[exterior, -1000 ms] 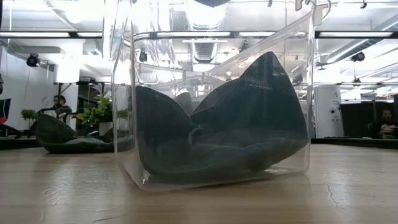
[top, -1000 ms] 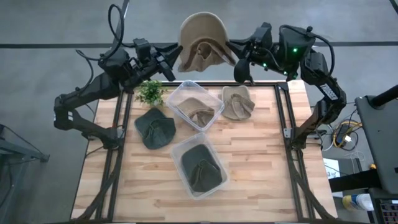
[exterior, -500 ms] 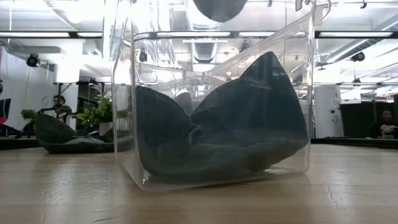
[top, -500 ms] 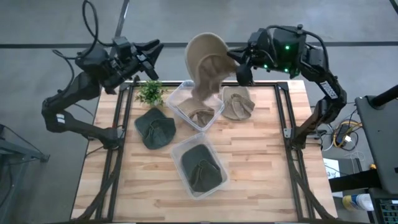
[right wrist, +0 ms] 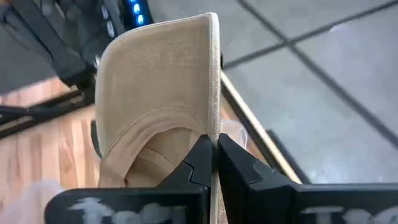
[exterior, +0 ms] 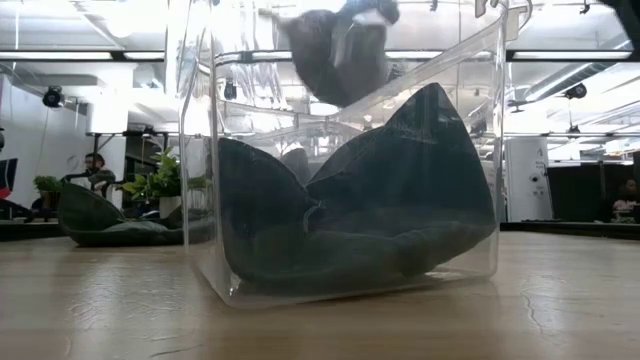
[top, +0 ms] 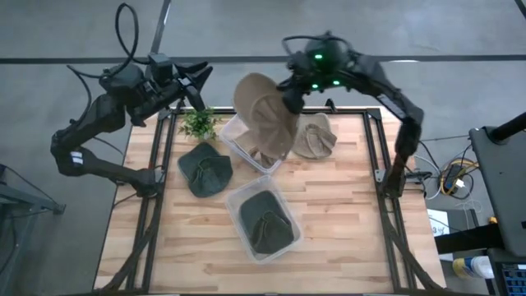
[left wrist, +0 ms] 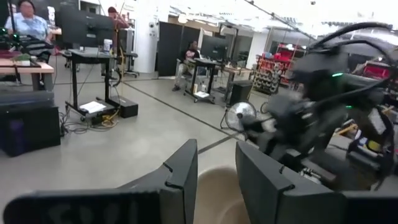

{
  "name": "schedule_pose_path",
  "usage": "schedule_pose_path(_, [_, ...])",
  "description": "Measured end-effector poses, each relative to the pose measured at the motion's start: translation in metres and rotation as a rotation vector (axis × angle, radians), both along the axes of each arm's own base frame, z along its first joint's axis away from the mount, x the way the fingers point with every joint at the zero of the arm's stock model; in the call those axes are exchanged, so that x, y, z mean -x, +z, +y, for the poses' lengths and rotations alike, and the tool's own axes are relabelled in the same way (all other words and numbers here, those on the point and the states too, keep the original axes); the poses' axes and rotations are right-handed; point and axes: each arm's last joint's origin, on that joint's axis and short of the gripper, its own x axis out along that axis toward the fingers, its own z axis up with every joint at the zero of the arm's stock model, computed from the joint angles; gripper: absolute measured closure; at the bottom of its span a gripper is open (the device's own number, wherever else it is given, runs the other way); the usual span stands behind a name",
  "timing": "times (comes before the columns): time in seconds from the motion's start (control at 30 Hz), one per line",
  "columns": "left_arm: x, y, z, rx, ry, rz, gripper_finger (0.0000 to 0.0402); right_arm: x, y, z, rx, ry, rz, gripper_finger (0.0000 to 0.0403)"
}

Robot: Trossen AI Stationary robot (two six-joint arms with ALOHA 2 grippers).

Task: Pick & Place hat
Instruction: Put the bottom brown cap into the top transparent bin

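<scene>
A tan cap hangs from my right gripper over the far clear box, which holds another tan hat. The right wrist view shows the cap's brim with my right gripper shut on it. Seen through the near box in the low view, the cap is high up. My left gripper is open beyond the table's far left corner, apart from the cap; its wrist view shows my left gripper with fingers spread. My right gripper pinches the edge of the cap's brim between its two fingers, which lie across that edge. It reaches in from the table's far right, slanting down. The cap hangs below the fingers, crown down, over the far box; whether its lower end touches the box I cannot tell.
A near clear box holds a dark green hat. A loose dark green hat lies left of the boxes and a tan hat right of them. A small plant stands at the far left. Bare wood lies toward the near edge.
My left gripper has drawn back toward the far left, away from the cap. My right gripper has swung toward the table's left and near side and down, carrying the cap from beyond the far edge to over the far box; the cap now hangs lower.
</scene>
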Motion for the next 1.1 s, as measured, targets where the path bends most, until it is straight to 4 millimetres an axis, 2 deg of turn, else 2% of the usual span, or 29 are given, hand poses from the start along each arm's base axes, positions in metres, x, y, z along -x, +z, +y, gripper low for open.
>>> schedule_pose_path(0.27, [-0.001, -0.006, 0.000, 0.013, 0.000, 0.065, 0.0298, -0.049, -0.066, -0.040, -0.127, 0.069, 0.133, 0.0394])
schedule_pose_path(0.5, [-0.001, -0.009, 0.000, 0.020, -0.001, 0.092, 0.0298, -0.073, -0.111, -0.059, -0.254, 0.173, 0.189, 0.0394])
schedule_pose_path(0.9, [-0.001, -0.009, 0.000, 0.017, -0.001, 0.096, 0.0298, -0.084, -0.154, -0.082, -0.344, 0.250, 0.246, 0.0392])
schedule_pose_path(1.1, [-0.001, -0.009, 0.000, 0.011, 0.000, 0.101, 0.0298, -0.092, -0.172, -0.086, -0.353, 0.280, 0.268, 0.0376])
